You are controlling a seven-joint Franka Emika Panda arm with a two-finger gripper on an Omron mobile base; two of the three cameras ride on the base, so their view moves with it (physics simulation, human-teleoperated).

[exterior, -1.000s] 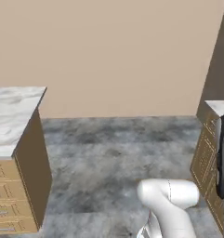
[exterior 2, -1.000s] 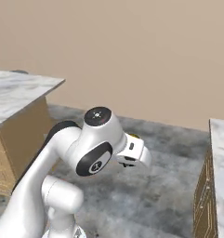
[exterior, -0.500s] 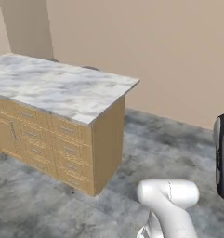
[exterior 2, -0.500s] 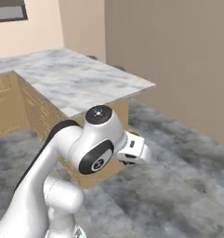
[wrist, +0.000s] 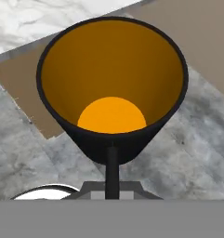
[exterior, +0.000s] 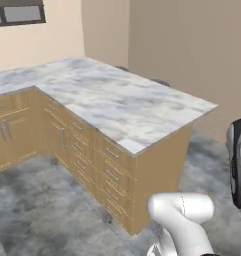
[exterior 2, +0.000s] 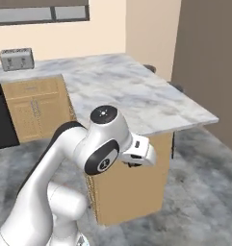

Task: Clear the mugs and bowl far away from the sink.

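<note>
Marble-topped wooden counters [exterior: 117, 100] wrap an L round the grey mottled floor [exterior: 32, 210], with a silver toaster [exterior 2: 16, 58] at the far wall; we carry the small black mug with the orange inside [wrist: 112, 83] in our gripper [wrist: 112, 162], fingers pinched tight on its handle, mouth towards the hand camera; we judge this the transport step, mug lifted and clear of any surface; next we need a bare stretch of counter to set it down upright.

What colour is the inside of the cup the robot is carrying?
Orange inside, with a black outside and rim. The mug shows best in the hand view.
</note>
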